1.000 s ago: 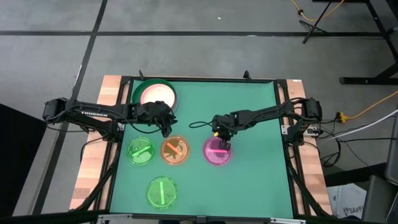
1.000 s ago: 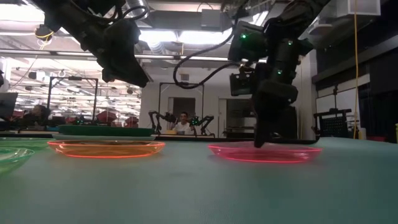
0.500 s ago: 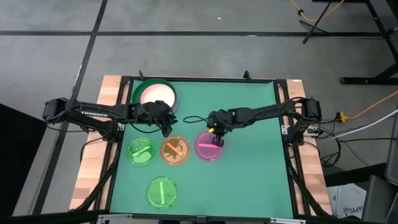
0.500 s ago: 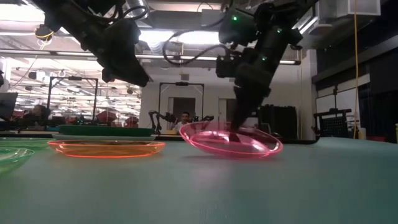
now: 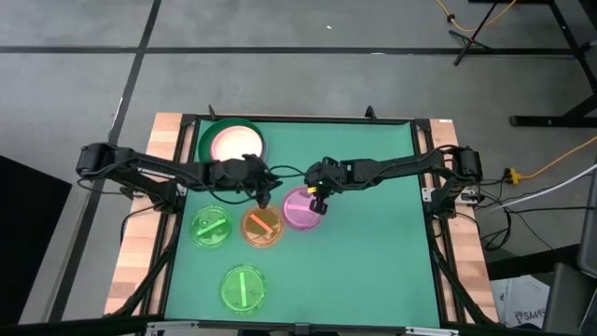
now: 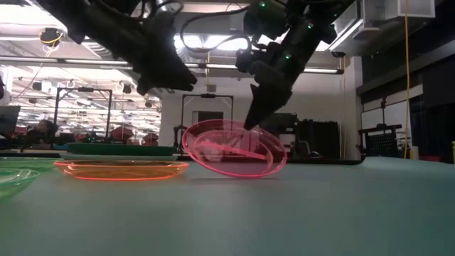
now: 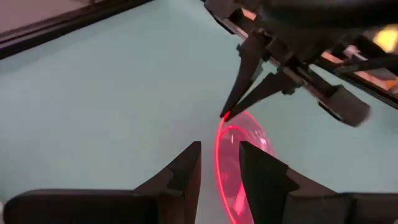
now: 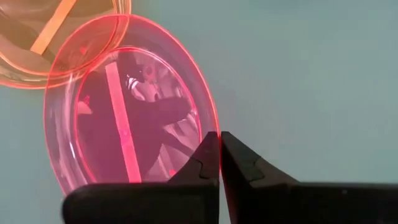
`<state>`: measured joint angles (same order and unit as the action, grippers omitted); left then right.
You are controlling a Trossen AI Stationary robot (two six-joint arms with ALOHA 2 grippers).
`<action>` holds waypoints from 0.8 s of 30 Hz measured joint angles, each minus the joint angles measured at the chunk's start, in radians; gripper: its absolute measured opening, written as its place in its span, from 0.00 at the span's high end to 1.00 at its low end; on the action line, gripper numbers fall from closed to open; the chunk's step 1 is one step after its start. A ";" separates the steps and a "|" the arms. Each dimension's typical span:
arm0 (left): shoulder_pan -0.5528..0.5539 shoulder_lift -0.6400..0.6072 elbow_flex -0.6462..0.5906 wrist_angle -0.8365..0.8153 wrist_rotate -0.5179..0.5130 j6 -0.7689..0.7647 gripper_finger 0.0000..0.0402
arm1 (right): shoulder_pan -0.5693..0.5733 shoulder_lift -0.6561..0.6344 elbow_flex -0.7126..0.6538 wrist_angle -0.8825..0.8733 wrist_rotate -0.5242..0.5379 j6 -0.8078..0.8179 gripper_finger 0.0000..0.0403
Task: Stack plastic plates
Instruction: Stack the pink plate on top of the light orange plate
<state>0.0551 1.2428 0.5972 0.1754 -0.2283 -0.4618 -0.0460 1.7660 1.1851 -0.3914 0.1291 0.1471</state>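
Observation:
The pink translucent plate with a bar mark (image 5: pixel 298 209) hangs tilted from my right gripper (image 5: pixel 318 193), which is shut on its rim. My left gripper (image 5: pixel 269 196) is open by a narrow gap just left of that plate, touching nothing. In the left wrist view the plate's rim (image 7: pixel 221 158) shows beyond the gap between the fingers. The orange plate (image 5: pixel 262 225) lies flat close beside the pink one. Two green plates (image 5: pixel 212 227) (image 5: pixel 243 287) lie flat nearer the table's left and near edges. A dark green plate (image 5: pixel 233 142) with paler plates inside it sits at the far left. My right gripper pinches the pink plate's rim (image 8: pixel 210 127) on its far-right side between the two fingers. The fingers (image 6: pixel 257 114) slant down from above and from the right. The plate is steeply tilted, its held rim high and its opposite edge (image 6: pixel 234 175) low, close to the mat beside the orange plate.
The green mat (image 5: pixel 373 261) has free room on its right half and at the near right. Wooden table edges (image 5: pixel 140 252) and a black frame border the mat. Cables trail from both arms over the mat's middle.
My right gripper has carried the pink plate toward the table's left, up to the orange plate, raising the held rim so that the plate went from flat to steeply tilted. My left gripper has moved right, toward the pink plate.

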 joint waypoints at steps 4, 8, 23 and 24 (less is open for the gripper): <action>-0.013 0.068 0.000 0.050 -0.042 -0.001 0.75 | 0.000 0.000 0.000 0.004 0.000 0.000 1.00; -0.024 0.136 0.000 0.119 -0.050 -0.003 0.75 | 0.000 0.000 0.000 0.004 0.000 0.000 1.00; -0.026 0.277 0.000 0.208 -0.042 -0.009 0.75 | 0.000 0.000 0.000 0.007 -0.001 0.000 1.00; -0.026 0.277 -0.001 0.206 -0.041 -0.009 0.75 | 0.000 0.000 0.000 0.007 -0.001 0.001 1.00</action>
<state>0.0288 1.5196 0.5966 0.3817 -0.2694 -0.4708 -0.0460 1.7664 1.1851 -0.3847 0.1284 0.1476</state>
